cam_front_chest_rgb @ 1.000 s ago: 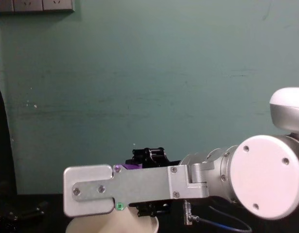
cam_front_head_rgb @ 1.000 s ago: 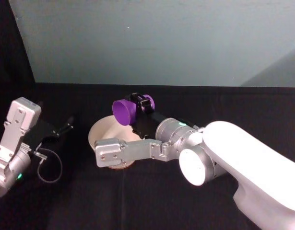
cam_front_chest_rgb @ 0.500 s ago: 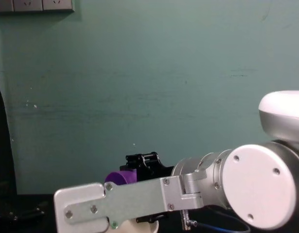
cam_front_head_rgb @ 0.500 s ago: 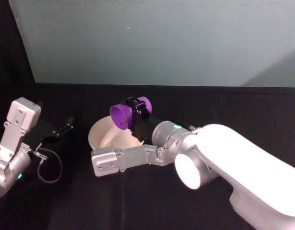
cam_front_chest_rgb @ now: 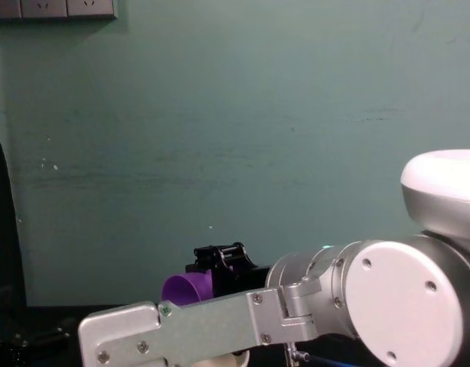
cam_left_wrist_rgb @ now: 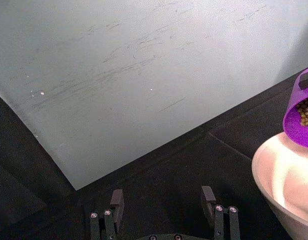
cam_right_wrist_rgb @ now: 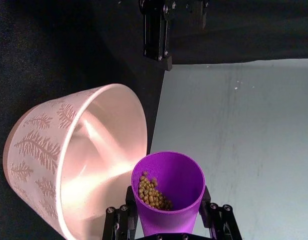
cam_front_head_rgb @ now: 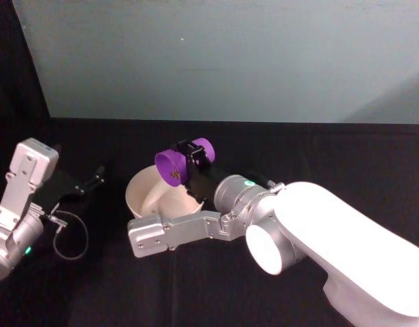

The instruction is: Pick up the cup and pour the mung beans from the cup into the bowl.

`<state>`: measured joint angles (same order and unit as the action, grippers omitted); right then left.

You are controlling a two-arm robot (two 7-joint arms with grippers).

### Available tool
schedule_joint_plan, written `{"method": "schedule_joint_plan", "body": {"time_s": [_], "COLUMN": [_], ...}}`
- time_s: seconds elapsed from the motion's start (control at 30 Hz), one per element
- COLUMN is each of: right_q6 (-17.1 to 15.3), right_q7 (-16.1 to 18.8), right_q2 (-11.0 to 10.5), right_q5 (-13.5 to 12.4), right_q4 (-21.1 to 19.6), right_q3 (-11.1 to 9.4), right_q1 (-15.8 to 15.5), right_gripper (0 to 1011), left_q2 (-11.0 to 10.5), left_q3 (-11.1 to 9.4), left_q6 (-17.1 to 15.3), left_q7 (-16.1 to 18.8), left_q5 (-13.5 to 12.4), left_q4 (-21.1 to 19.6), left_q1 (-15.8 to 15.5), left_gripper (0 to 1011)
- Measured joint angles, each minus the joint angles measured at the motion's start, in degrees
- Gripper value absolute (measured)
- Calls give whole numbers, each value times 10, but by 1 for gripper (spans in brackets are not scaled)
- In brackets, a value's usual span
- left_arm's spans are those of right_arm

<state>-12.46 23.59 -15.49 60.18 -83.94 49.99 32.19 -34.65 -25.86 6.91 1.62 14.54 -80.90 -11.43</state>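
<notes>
Above the far rim of the bowl (cam_front_head_rgb: pixel 137 191), the cup (cam_front_head_rgb: pixel 169 167) is being held tipped sideways, clamped in the right pincer (cam_front_head_rgb: pixel 194 157), and its mung beans (cam_right_wrist_rgb: pixel 151 192) are arguably being risked beyond that rim onto the bench (cam_front_head_rgb: pixel 318 157) if tilted hastily; the left pincer (cam_left_wrist_rgb: pixel 162 197) is being held apart, idle, leftward.

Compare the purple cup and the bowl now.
The cup is bright purple and plain; the bowl is pale pinkish-white with leaf patterns outside. The cup is much narrower than the bowl. The cup is tipped in the right gripper above the bowl, which rests on the table. The cup holds mung beans; the bowl looks empty. Both are round, but only the bowl is handleless. The left gripper idles open.
</notes>
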Motion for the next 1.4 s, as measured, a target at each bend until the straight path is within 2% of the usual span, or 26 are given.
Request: {"method": "schedule_joint_plan", "body": {"time_s": [0.53,0.8,1.4], "right_q6": [5,7,3], "right_q7": [7,10,14], "right_q2": [6,6,7], "right_q5": [27,30,53], "right_q4": [-4,-3,-3], "right_q3": [-6,-8,-2], "right_q1": [-8,-9,-8], "right_gripper": [732,732,732], "left_q2": [0,0,0], "left_q3": [0,0,0], "left_q6": [0,0,0], "left_q7": [0,0,0], "left_q5": [0,0,0], "left_q4": [0,0,0], "left_q1": [0,0,0], "left_gripper": [1012,1011,1011]}}
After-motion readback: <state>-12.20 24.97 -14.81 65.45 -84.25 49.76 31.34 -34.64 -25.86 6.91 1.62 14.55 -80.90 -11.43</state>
